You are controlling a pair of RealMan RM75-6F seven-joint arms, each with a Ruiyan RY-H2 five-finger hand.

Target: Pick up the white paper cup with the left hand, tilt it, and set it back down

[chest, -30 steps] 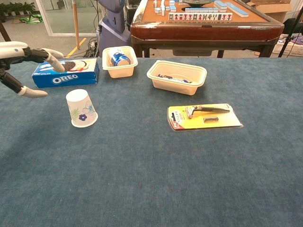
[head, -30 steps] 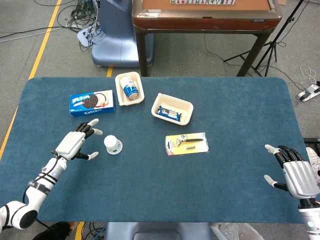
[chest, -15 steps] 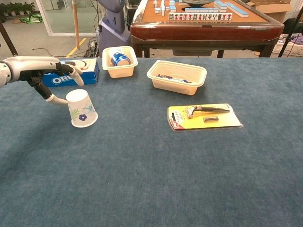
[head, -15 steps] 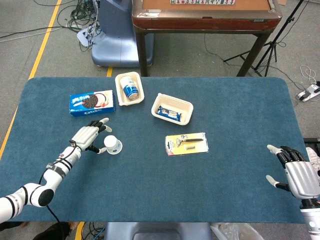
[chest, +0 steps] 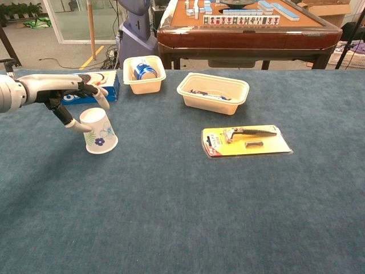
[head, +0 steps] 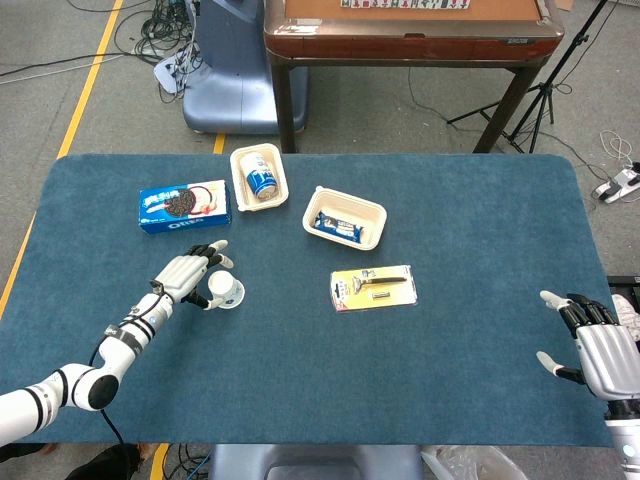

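Note:
The white paper cup (head: 226, 291) (chest: 98, 131) with a blue flower print stands upside down on the blue table, left of centre. My left hand (head: 186, 276) (chest: 65, 94) is right beside its left side with fingers spread around the cup's top; the thumb reaches the near side, and whether it touches is unclear. It holds nothing. My right hand (head: 597, 352) hovers at the table's near right corner, fingers apart and empty; it shows only in the head view.
An Oreo box (head: 184, 206) (chest: 80, 88) lies just behind the left hand. A tub with a blue can (head: 260, 177) (chest: 144, 74), a tub with a snack bar (head: 344, 217) (chest: 213, 92) and a yellow razor pack (head: 373, 287) (chest: 246, 141) lie further right.
My left hand has moved right from open table to the cup, its fingers now around the cup's top. The cup has not moved. My right hand has drifted slightly to the right.

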